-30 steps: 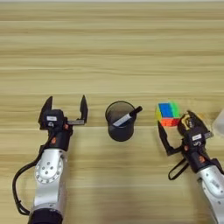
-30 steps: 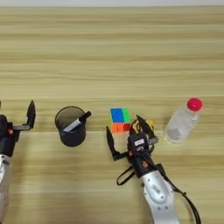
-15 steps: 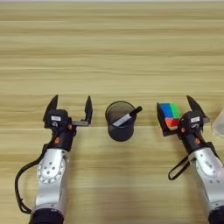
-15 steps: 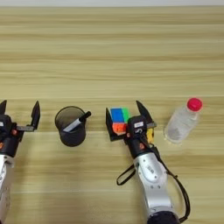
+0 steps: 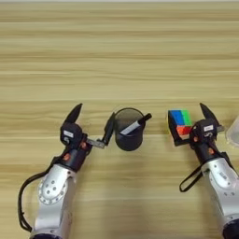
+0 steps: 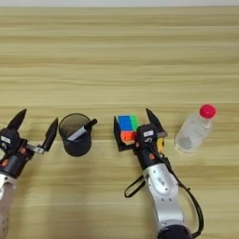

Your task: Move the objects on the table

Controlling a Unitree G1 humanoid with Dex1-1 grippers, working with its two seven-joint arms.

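Black mesh marks the pen cup (image 5: pixel 128 135) at the middle of the wooden table (image 5: pixel 116 56) in the left eye view, with a black-and-white marker (image 5: pixel 135 125) leaning in it, its long axis tilted so the tip points up and to the right over the rim. The left gripper (image 5: pixel 92 122) stands spread wide just left of the cup, its inner finger close beside the cup wall, grasping nothing. The step in hand looks like an approach to the cup; the next move calls for drawing back and to the right until the gripper faces it from the front.

Seen from the right eye view, the right gripper (image 6: pixel 134 128) is also spread, its two fingers flanking the multicoloured puzzle cube (image 6: pixel 127 128), which sits square to the table just right of the cup. Whether the fingers touch it cannot be told. A clear bottle (image 6: pixel 193 133) with a red cap stands upright further right, cap pointing up.
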